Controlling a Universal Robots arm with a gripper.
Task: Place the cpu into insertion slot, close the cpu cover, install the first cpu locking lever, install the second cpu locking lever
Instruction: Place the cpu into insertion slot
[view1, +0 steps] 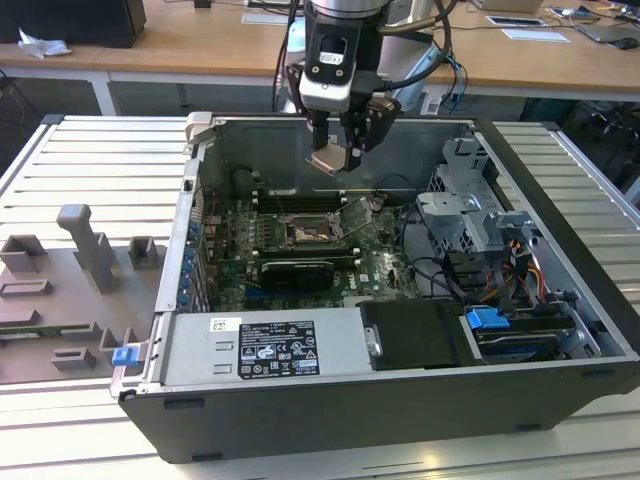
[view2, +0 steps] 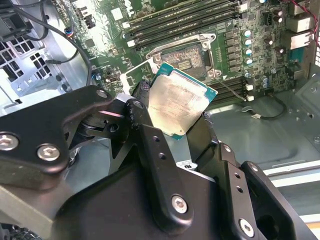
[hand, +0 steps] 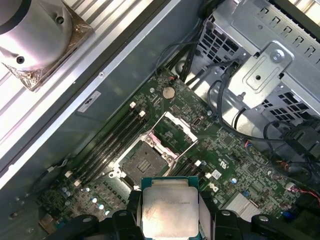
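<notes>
Where the second wrist view looks along the gripper (view2: 175, 112), the cpu (view2: 182, 102) sits clamped by two opposite edges between the black fingers (view2: 142, 102), which are closed only to its width, with its pale metal top showing. It hangs in the air above the green board, apart from the insertion slot (view2: 187, 56), whose dark centre lies bare. The first wrist view adds the cpu cover (hand: 173, 131), tipped up on its hinge just beside the slot, and a round coin battery (hand: 169, 92) farther off. The exterior view takes in the whole open computer case (view1: 300, 425), with the held cpu over its far part and the slot on the board beneath. A power supply box (view1: 260, 345) lies along the near side, a drive cage (view1: 470, 200) trailing cables stands toward the exterior view's right, and a grey parts tray (view1: 80, 290) lies outside the case on the exterior view's left.
</notes>
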